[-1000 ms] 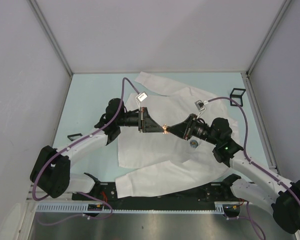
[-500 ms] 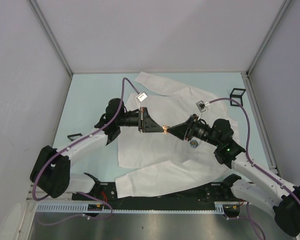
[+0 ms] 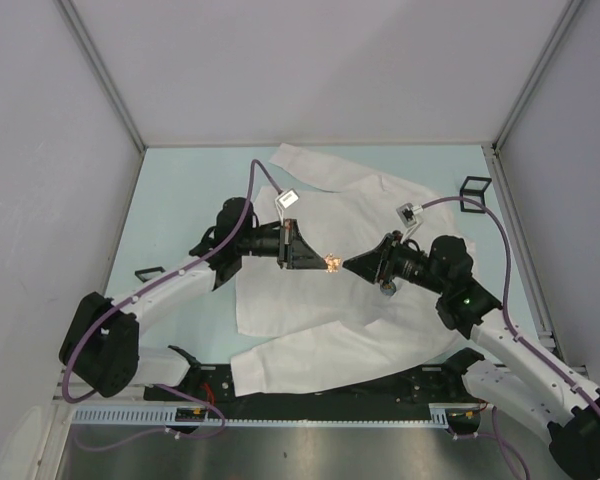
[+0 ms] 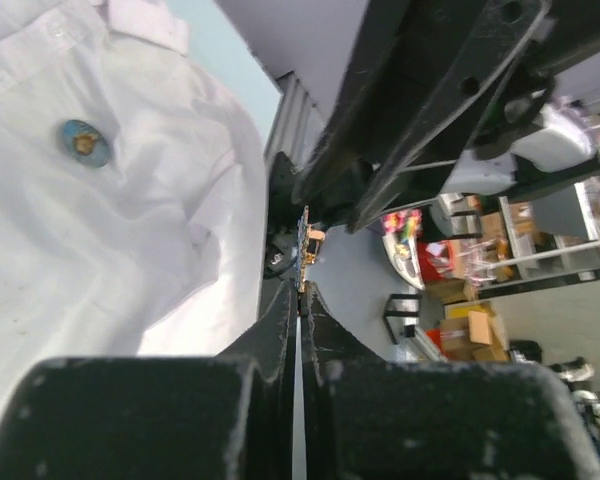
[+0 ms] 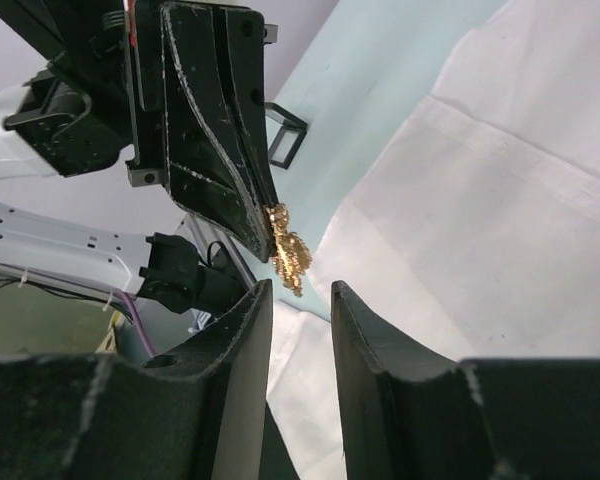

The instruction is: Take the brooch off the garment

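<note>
The white shirt (image 3: 300, 300) lies spread on the table; it also shows in the left wrist view (image 4: 80, 250) and the right wrist view (image 5: 500, 200). My left gripper (image 3: 323, 262) is shut on a small gold brooch (image 3: 332, 262), held at its fingertips above the shirt's middle. The brooch shows in the left wrist view (image 4: 308, 240) past my left gripper (image 4: 301, 287), and in the right wrist view (image 5: 288, 250). My right gripper (image 3: 348, 264) is open and empty, its tips (image 5: 300, 285) just short of the brooch, not touching it.
A round blue badge (image 3: 387, 288) sits on the shirt under my right wrist; it also shows in the left wrist view (image 4: 83, 142). Small black frames stand at the right back (image 3: 474, 190) and the left (image 3: 148, 272). Grey walls enclose the table.
My right gripper has let go and drawn back to the right, away from the brooch. My left gripper keeps the brooch and has hardly moved.
</note>
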`<state>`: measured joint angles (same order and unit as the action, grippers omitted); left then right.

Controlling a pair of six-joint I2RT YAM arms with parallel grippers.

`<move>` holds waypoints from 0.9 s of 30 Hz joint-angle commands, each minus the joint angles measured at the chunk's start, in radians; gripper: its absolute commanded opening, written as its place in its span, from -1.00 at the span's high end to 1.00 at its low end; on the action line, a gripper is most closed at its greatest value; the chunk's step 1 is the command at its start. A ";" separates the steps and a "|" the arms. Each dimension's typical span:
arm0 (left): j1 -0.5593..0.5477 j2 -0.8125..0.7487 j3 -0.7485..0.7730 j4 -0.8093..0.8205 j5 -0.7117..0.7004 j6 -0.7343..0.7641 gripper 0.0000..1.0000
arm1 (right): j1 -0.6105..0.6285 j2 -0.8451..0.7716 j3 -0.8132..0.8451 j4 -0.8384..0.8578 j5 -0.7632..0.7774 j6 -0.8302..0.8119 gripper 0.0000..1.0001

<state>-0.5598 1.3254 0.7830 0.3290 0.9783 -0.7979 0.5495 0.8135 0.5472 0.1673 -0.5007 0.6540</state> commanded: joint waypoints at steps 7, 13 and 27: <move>-0.123 -0.149 0.162 -0.468 -0.440 0.403 1.00 | 0.003 0.012 0.149 -0.293 0.206 0.018 0.29; -0.195 -0.149 0.220 -0.640 -0.794 0.505 0.99 | 0.000 -0.010 0.163 -0.359 0.254 0.003 0.26; -0.028 -0.264 0.119 -1.212 -1.603 -0.012 0.99 | -0.106 -0.013 0.168 -0.416 0.144 -0.057 0.23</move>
<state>-0.7120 1.1439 0.9611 -0.6888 -0.4400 -0.5941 0.4675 0.7830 0.6704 -0.2615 -0.2924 0.6197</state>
